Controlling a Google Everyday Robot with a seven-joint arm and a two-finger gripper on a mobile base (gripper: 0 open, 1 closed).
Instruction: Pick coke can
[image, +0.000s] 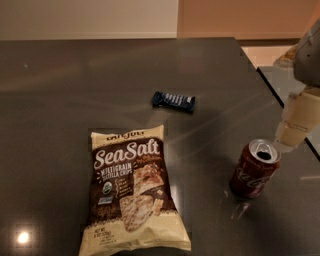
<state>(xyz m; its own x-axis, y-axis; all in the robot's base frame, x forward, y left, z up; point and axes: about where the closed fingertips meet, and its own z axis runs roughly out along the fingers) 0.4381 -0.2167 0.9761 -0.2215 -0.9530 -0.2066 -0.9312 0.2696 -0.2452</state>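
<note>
Scene at approach. You find the coke can (254, 170) standing upright on the dark table (60, 100), open top showing, at 4 o'clock in the view. The gripper (290, 132) hangs at 1 o'clock from the can, just beside its rim, probably so it can come down around the can. You cannot tell whether it is spread or closed. The chip bag (132, 190) lies flat at the can's 9 o'clock and the snack bar (173, 100) at its 10 o'clock, both well apart.
</note>
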